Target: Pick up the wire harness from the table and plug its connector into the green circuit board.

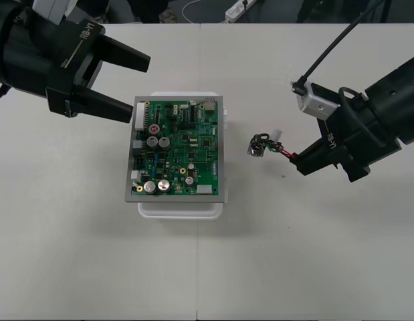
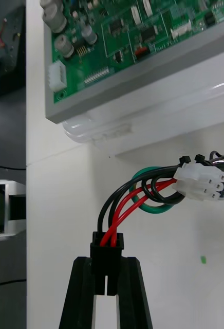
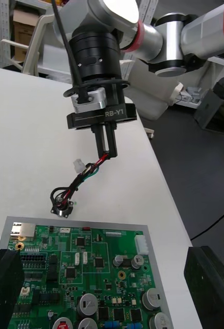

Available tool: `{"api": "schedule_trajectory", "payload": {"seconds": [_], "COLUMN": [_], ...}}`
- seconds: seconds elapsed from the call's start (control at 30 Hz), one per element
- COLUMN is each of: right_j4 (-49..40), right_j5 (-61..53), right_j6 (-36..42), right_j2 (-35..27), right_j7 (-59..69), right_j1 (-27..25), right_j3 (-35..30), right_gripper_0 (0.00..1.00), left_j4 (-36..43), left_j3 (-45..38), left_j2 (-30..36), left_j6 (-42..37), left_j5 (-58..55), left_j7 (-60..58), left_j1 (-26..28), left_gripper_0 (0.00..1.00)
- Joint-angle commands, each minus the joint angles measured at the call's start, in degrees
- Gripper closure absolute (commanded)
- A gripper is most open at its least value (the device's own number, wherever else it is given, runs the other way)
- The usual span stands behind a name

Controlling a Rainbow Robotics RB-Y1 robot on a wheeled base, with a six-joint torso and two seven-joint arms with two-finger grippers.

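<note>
The green circuit board sits on its white base mid-table. To its right, my right gripper is shut on the black plug of the wire harness. Red, black and green wires curl from the plug toward the board, past a white connector. The round metal socket hangs at the far end, low over the table near the board's right edge. My left gripper is open over the board's upper left corner, with nothing between its fingers.
Bare table surrounds the board on all sides. A small green speck lies on the table under the right gripper. Past the table's far edge, cables and a power strip lie on the dark floor.
</note>
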State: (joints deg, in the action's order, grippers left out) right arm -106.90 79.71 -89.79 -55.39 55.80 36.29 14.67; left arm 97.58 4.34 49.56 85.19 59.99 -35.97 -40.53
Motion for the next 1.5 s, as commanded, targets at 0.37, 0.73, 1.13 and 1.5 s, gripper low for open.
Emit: {"api": "schedule_trajectory", "payload": {"seconds": [0.37,0.73,1.13,1.5], "right_j4": [2.23,4.86,6.27,6.27], "right_j5": [-11.68,-22.58,-33.21,-35.06], "right_j6": [-0.21,-0.21,-0.21,-0.21], "right_j2": [-2.62,-2.8,-2.97,-3.06], "right_j7": [2.12,4.67,18.03,18.64], "right_j1": [0.97,-1.05,-1.49,-3.16], "right_j3": [-4.21,-4.21,-4.39,-4.39], "right_gripper_0": [1.0,1.0,1.0,1.0], "left_j4": [-3.54,-3.54,-3.54,-3.54], "left_j3": [-7.51,-7.86,-7.77,-7.86], "left_j2": [-3.59,-5.35,-5.53,-5.44], "left_j6": [4.81,4.81,4.81,4.81], "left_j5": [-3.47,-7.43,-11.21,-13.41], "left_j7": [5.73,7.76,9.69,11.45], "left_j1": [1.24,2.74,3.53,5.02], "left_gripper_0": [0.08,0.09,0.09,0.08]}}
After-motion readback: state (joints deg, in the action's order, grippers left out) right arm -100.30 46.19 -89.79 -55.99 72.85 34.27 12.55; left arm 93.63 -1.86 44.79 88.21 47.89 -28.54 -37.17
